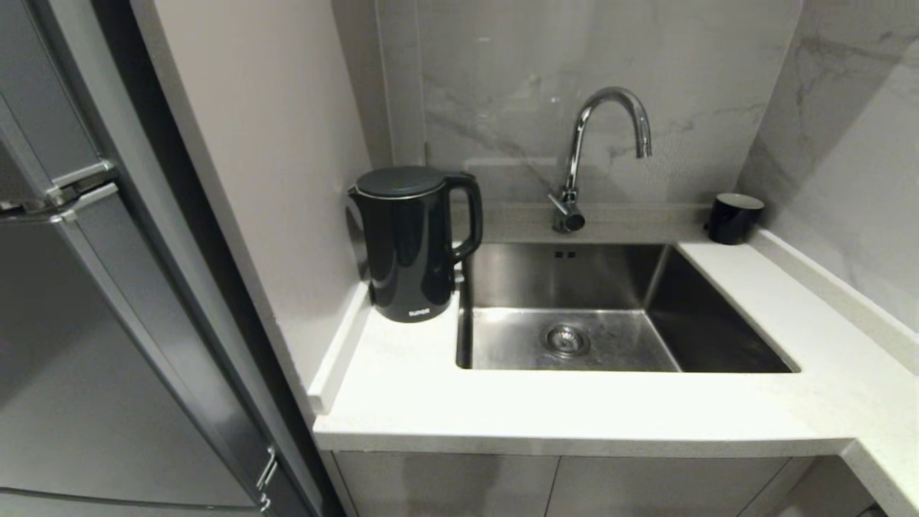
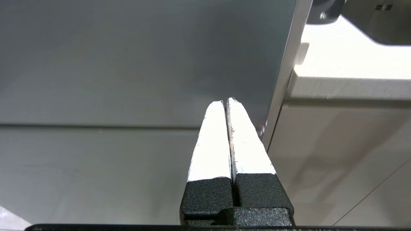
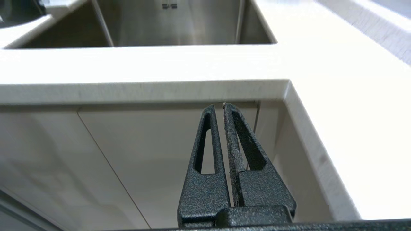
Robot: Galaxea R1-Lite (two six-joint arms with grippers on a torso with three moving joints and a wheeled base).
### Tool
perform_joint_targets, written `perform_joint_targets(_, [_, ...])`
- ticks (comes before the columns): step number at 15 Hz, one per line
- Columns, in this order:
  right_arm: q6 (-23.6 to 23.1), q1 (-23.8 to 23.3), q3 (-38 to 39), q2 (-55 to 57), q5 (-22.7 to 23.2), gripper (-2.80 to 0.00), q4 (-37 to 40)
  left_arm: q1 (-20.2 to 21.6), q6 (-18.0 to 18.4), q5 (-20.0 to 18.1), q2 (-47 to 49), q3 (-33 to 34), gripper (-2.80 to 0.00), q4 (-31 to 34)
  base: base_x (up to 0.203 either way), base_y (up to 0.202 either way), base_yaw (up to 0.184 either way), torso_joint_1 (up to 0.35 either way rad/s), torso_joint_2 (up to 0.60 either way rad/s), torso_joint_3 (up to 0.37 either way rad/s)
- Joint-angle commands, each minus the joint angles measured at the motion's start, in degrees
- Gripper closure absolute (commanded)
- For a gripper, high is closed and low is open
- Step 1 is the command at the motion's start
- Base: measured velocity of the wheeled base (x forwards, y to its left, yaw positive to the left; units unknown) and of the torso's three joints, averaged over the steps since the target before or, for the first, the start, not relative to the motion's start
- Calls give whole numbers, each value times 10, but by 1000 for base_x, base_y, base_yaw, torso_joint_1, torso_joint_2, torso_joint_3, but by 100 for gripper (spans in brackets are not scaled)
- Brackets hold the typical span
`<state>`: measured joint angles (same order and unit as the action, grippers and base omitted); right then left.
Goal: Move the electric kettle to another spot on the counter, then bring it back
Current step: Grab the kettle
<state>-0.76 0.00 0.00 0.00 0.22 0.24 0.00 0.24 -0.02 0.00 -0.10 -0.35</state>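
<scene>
The glossy black electric kettle stands upright on the white counter, in the corner left of the sink, its handle turned toward the basin. Neither arm shows in the head view. My left gripper hangs below counter height in front of a grey fridge door, its white-taped fingers pressed together and holding nothing. My right gripper sits low before the pale cabinet doors, just under the counter edge, jaws shut and empty. Both grippers are far from the kettle.
A steel sink with a chrome tap fills the middle of the counter. A small black cup stands at the back right. A grey fridge and a white side panel wall in the left.
</scene>
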Motion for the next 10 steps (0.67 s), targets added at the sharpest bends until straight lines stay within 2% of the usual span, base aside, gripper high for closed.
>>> perform_joint_targets(1, [0,0,0,-1,0,0,0,0,0,0,0,0,0,0,0,0,0,183,-554,-388])
perform_joint_targets(6, [0,0,0,0,0,0,0,0,0,0,0,0,0,0,0,0,0,206,-602,-393])
perform_joint_targets(10, [0,0,0,-1,0,0,0,0,0,0,0,0,0,0,0,0,0,177,-433,-270])
